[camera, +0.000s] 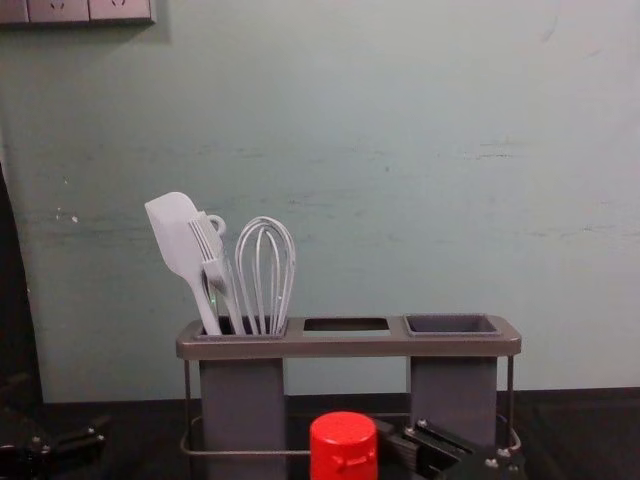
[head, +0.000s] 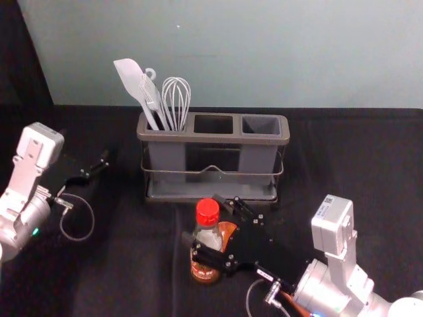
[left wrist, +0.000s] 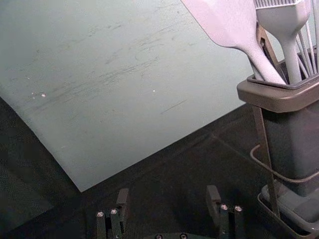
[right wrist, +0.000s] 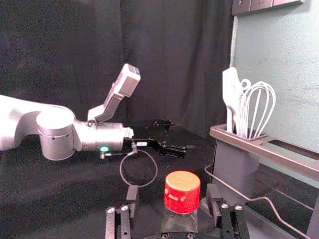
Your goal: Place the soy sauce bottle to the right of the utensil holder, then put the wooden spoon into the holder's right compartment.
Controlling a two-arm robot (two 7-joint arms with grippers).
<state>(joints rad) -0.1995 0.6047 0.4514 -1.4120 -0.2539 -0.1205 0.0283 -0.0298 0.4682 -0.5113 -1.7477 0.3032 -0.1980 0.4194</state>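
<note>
Right pincer (right wrist: 173,193): fingers standing wide, one on each side of the soy sauce bottle (head: 207,243), just under the red cap (right wrist: 182,191). In the right wrist view a gap shows between one finger and the cap; the other finger is close by, and whether it touches cannot be told. No grip is confirmed. The bottle is upright on the counter (head: 132,271), on the near side of the utensil holder (head: 215,137), roughly before its middle. Its long axis is vertical; the pincer reaches in low from the robot's right, across that axis, so closing should be judged sufficient with little further reach. The right arm is clearly the nearer. Required travel is to the right, past the holder's end, preferably after a lift. Point of caution: an orange-brown item, judged to be the wooden spoon (head: 227,232), lies just beside the bottle and appears to run beneath the right pincer; a low sideways drag could disturb it. Right compartment (head: 261,125) is vacant and suitable for the later insertion. Left pincer (left wrist: 167,196) is idle off the holder's left end, fingers well apart, with nothing between them.
</note>
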